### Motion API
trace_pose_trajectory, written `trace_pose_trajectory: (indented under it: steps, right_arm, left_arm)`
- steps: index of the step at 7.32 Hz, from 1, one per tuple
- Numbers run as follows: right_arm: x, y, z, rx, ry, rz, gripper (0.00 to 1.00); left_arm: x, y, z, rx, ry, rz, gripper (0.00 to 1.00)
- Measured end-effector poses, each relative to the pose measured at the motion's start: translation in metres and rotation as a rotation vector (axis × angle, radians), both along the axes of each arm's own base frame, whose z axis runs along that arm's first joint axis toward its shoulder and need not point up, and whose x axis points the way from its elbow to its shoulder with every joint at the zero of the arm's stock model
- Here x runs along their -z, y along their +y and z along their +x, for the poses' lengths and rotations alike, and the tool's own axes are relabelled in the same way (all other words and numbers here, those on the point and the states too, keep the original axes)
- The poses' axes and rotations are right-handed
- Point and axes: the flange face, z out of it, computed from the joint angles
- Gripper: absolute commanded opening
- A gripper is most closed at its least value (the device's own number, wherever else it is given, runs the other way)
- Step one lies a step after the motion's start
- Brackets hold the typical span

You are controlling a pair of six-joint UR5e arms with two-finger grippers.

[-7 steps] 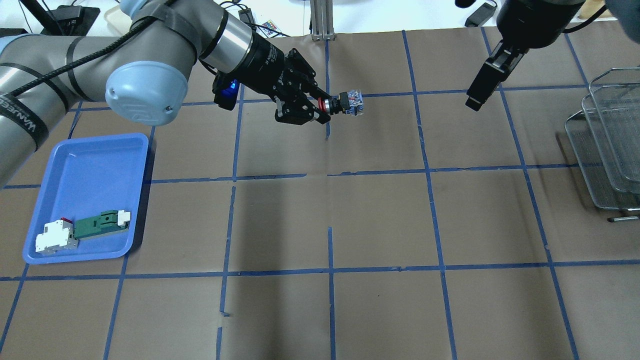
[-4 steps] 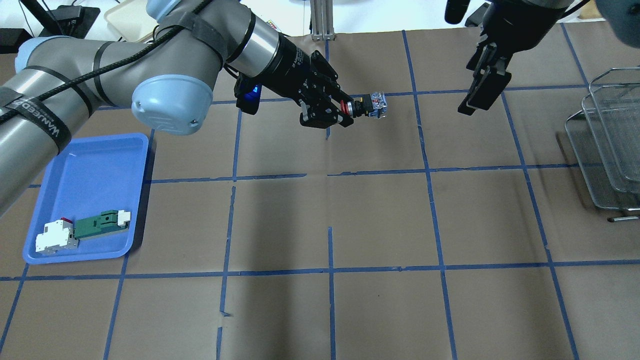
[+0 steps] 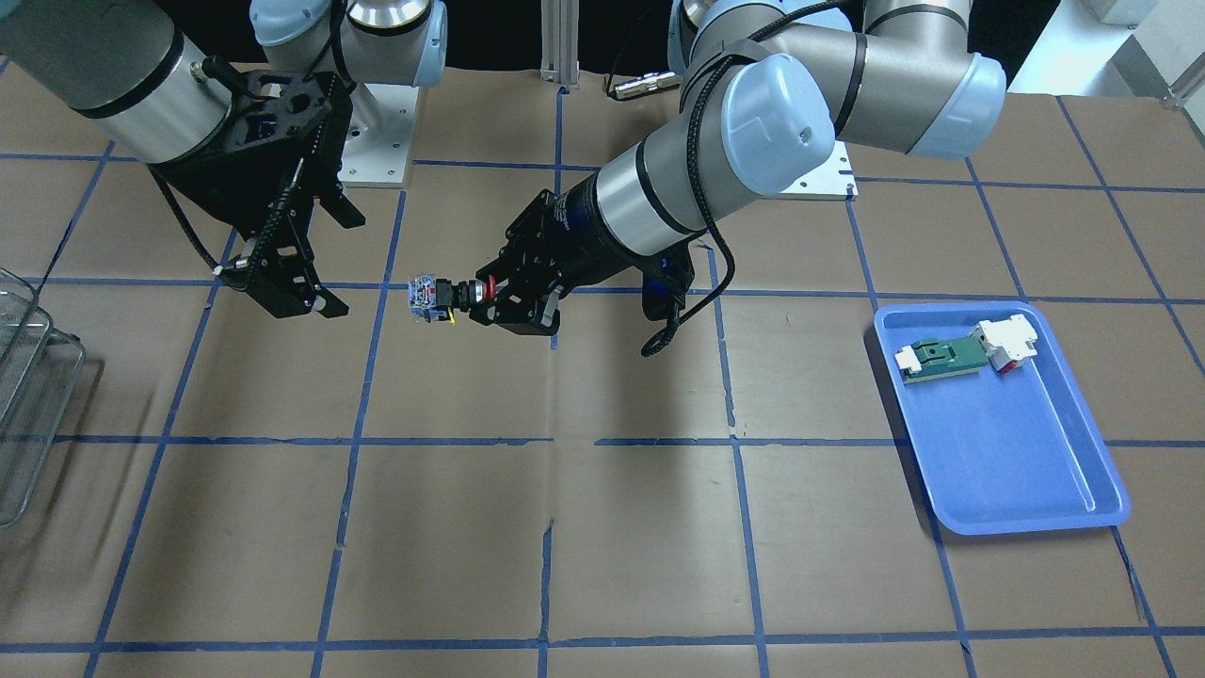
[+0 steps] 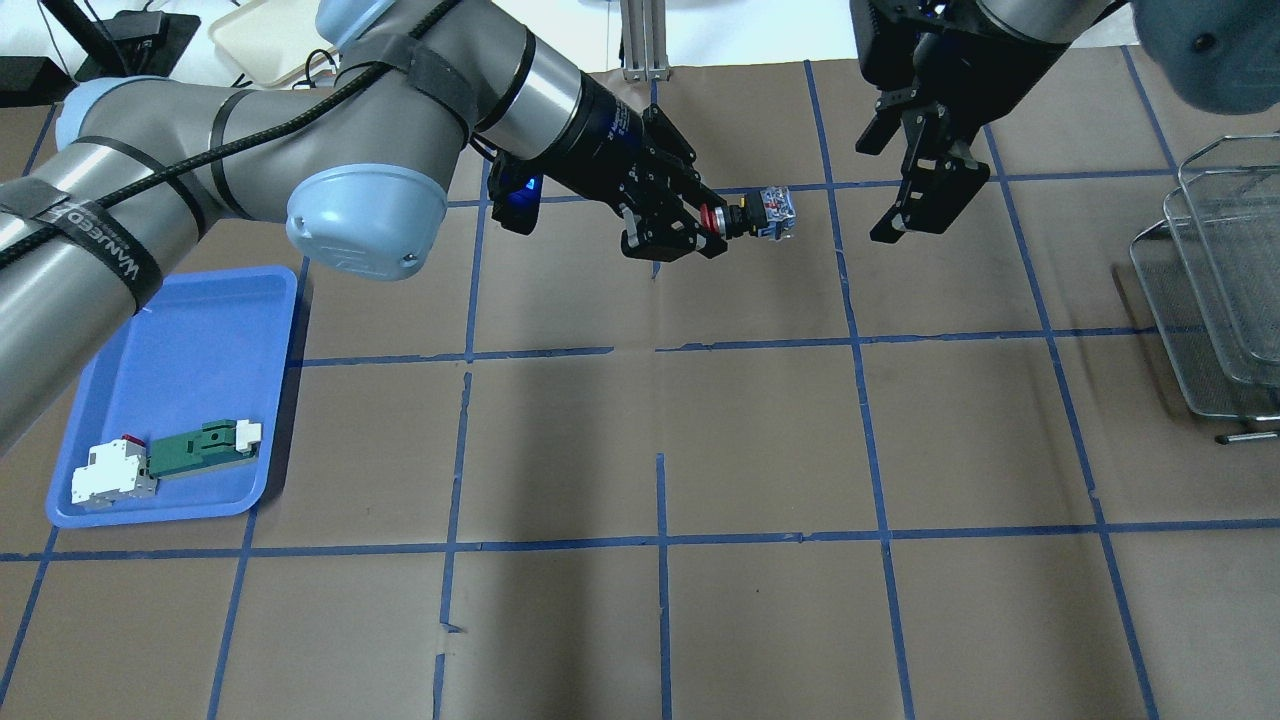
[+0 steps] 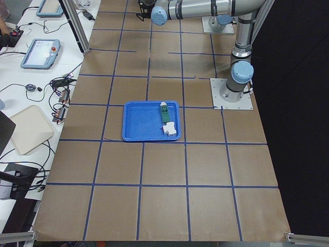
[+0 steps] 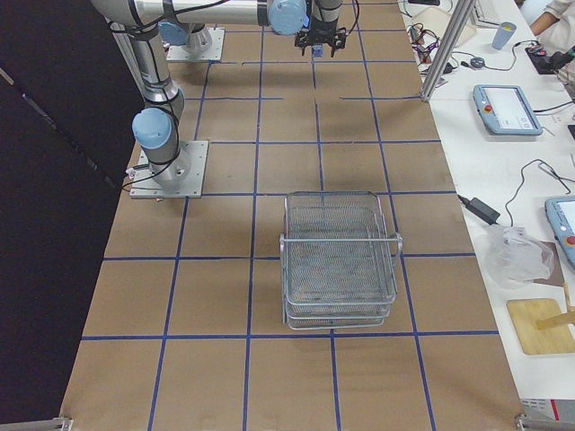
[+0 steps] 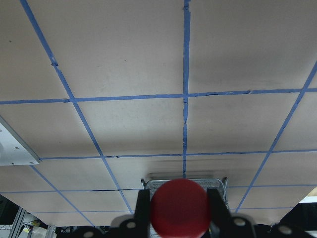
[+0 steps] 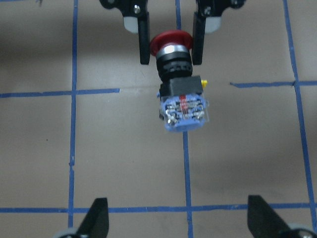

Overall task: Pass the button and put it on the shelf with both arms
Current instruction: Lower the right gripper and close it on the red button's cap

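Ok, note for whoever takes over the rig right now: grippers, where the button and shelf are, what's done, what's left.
Left gripper: jaws shut on the button by its red head, held above the table, blue block toward the right gripper.
Right gripper: open, facing the button, not touching it.
Shelf: at the table's right end, without the button.
Done: pickup. To do: hand-over, then placing on the shelf.

I see the shelf [image 6: 340, 260] standing mid-desk [image 6: 225, 296], its wire-mesh tiers stacked with a bar across the top one. The right arm [image 6: 153, 130] rises from its base plate near the dark edge, well apart from the shelf. At the far end a black tool [image 6: 321, 39] hangs over the desk, too small for me to read its fingers.
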Motion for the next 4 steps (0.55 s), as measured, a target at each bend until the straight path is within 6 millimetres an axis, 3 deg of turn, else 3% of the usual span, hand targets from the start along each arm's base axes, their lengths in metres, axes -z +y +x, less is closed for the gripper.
trace_pose_trajectory:
  steps: [2,4]
  right_arm:
    - [0.010,0.005,0.027,-0.043,-0.026,0.017,1.00]
    - [0.023,0.000,0.041,-0.066,-0.029,0.021,1.00]
  left_arm:
    - [-0.001,0.002,-0.003,0.004,0.001,0.000,0.00]
    - [-0.002,0.003,-0.003,0.005,0.002,-0.001,0.00]
